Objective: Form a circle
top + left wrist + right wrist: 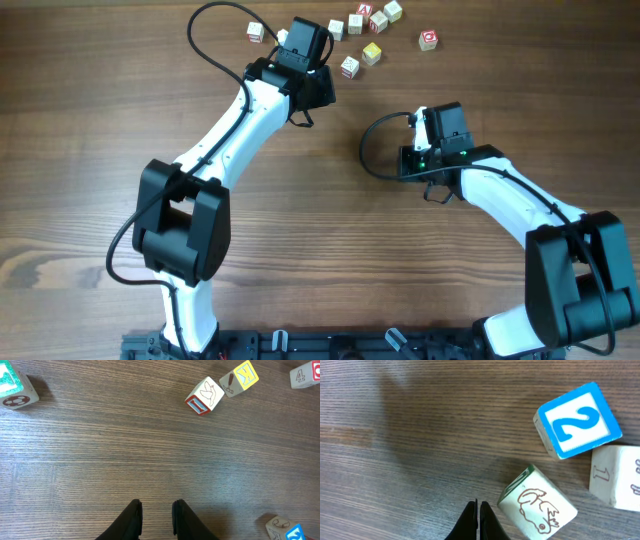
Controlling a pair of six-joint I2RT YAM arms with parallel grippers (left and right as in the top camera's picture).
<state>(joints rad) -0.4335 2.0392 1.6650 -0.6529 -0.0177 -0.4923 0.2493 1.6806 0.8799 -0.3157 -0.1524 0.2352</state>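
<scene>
Circle: not formed; no ring anywhere on the table (120, 120).

Nearest thing to a start is a tight group of three cubes in the right wrist view. It comprises a blue cube (580, 419) marked 2, a rabbit cube (537, 507) just below and left of it, and a third pale cube (617, 477) at the frame edge. The third cube is hard by the blue one; touching or not, cannot tell. The group is not findable overhead; probably hidden under the right wrist.

Other cubes lie loose along the far side of the table; a red-marked cube (428, 40) sits apart at the right end.

Right gripper (478, 504): jaws pressed together, nothing between them; tips just left of the rabbit cube.

Left gripper (156, 504): jaws parted narrowly, empty, over bare wood; a bird cube (207, 395) and a yellow cube (239, 377) lie ahead to its right, close together.

Judgement: early arranging step; the closed right tips suit nudging rather than picking.

Next move calls for:
- bringing a loose cube in toward the group and setting it on a curve, not packing it tight;
- widening the left jaws before they can fit over a cube.

Risk: a push may roll a cube or scatter the trio.
</scene>
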